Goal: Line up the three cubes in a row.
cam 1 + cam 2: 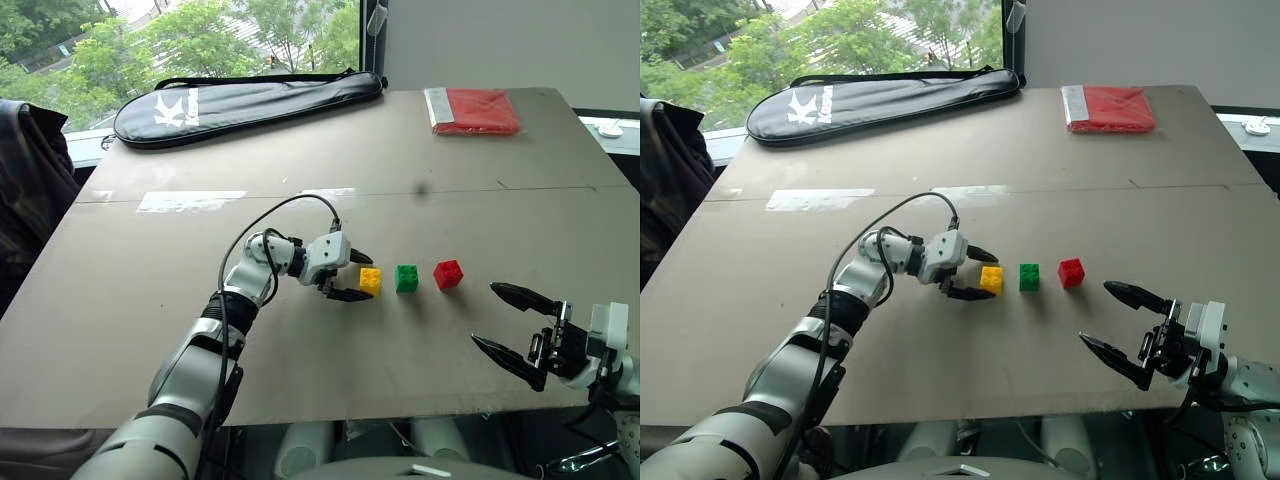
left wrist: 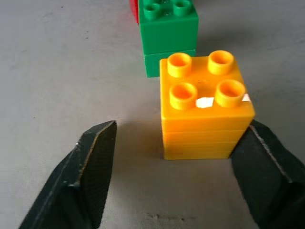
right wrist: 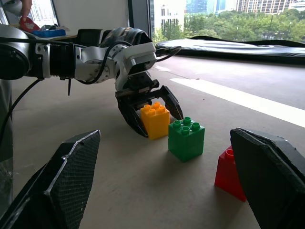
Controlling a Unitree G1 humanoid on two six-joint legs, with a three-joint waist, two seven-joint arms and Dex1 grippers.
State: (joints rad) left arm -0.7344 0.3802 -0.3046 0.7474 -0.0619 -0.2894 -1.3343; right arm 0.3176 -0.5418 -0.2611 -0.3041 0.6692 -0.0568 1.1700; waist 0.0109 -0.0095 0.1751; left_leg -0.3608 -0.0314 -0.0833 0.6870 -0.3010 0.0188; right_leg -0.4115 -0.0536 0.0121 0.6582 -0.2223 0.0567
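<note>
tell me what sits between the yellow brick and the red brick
The green brick sits between the yellow brick and the red brick, with bare table gaps either side, seen in the left eye view.

A big flat brown bench (image 1: pixel 300 330) fills the room's middle. A thin seam runs across it, with a pale shiny strip (image 1: pixel 190 201) near the seam. Behind the bench is a window (image 1: pixel 180 40) full of green trees and daylight. Beside the window stands a plain grey wall (image 1: pixel 500 40).
</note>
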